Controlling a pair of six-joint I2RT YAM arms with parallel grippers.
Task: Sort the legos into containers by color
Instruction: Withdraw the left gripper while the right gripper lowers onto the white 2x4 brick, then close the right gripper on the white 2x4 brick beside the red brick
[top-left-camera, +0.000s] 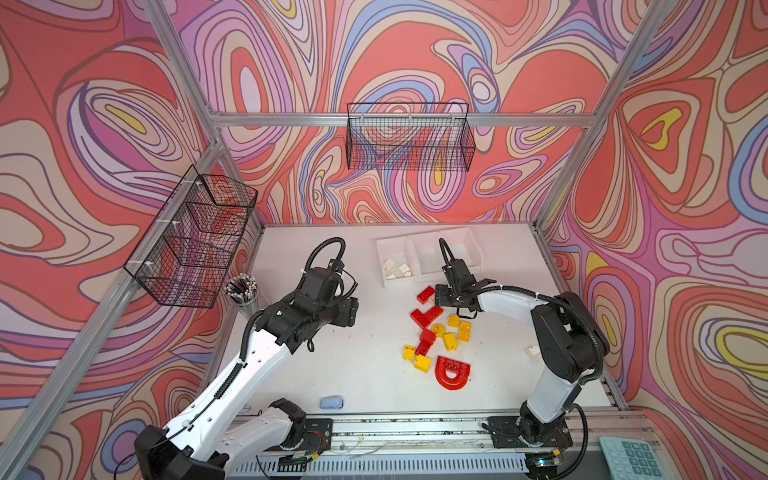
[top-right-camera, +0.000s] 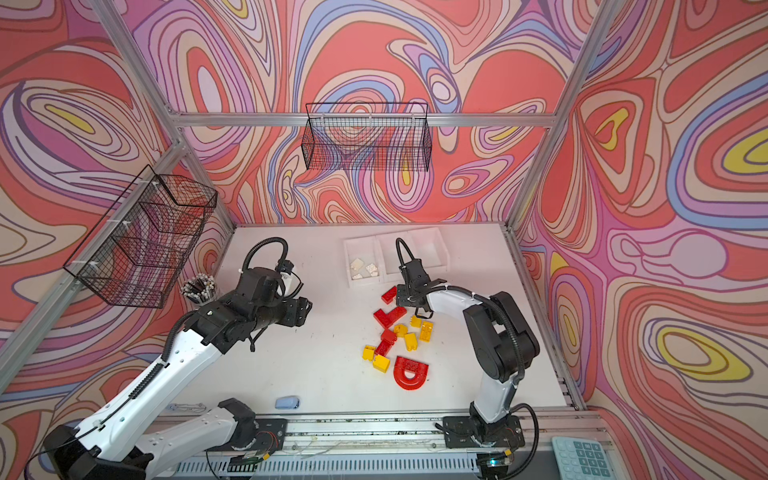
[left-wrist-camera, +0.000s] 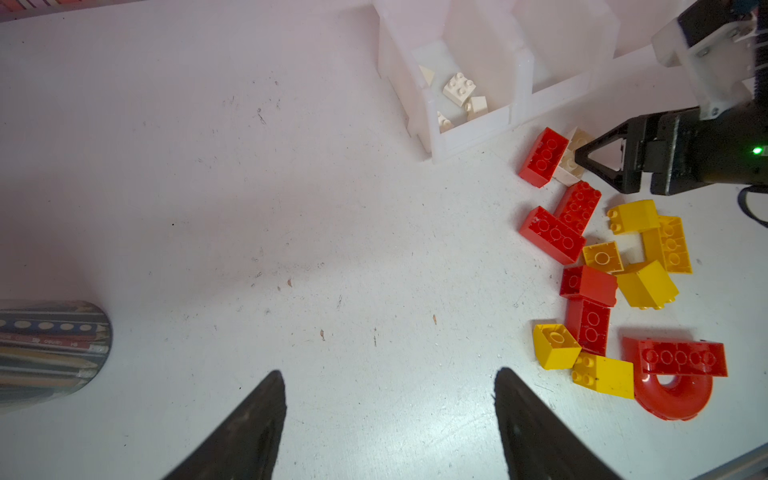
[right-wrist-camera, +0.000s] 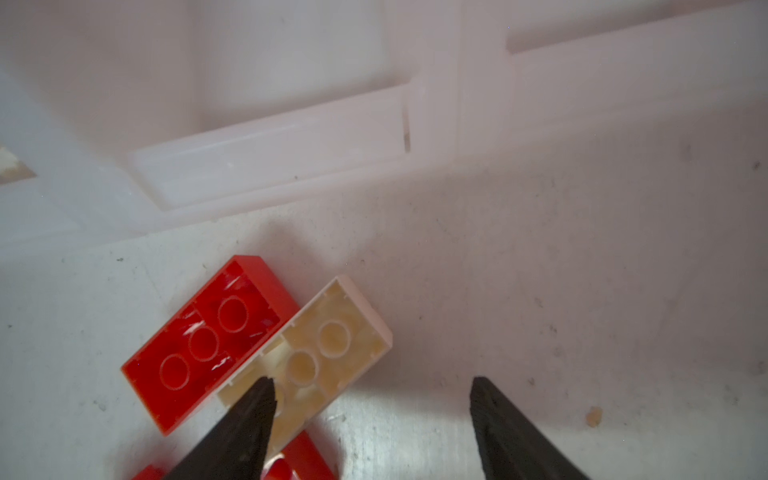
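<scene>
**Top views.** The legos (top-left-camera: 450, 340) lie loose on the white table (top-left-camera: 353, 365), right of centre. They form a cluster of red and yellow bricks running from just in front of the containers (top-left-camera: 428, 259) towards the near edge, where the big red arch (top-left-camera: 453, 374) lies flat. The containers stand at the back as a joined row of three bins. The left bin holds a few cream bricks (top-left-camera: 397, 268); the other two show only white floor where visible. One cream brick (top-left-camera: 532, 350) sits alone beside the right arm's elbow, well apart from the cluster. It is seen in a top view, and the wrist views do not reach it. The right gripper (top-left-camera: 440, 297) is low over the far end of the cluster and covers what lies under it. The left gripper (top-left-camera: 351, 311) hangs over bare table, well apart from the bricks.

**Right wrist view.** This shows what the top views hide. A cream brick (right-wrist-camera: 328, 345) lies hollow side up, with its long side touching a red brick (right-wrist-camera: 203, 345) that is also hollow side up. Both are just in front of the bins' front wall. The right gripper's jaws are spread wide. One fingertip (right-wrist-camera: 257, 399) overlaps the end of the cream brick and the other is over bare table. Nothing is gripped.

**Left wrist view.** The left gripper's jaws are spread wide, with only table between them. Studs show on the cream bricks in the left bin. Several bricks in the cluster lie on their sides or upside down. A pencil cup (left-wrist-camera: 50, 353) appears at the edge of the frame.
</scene>
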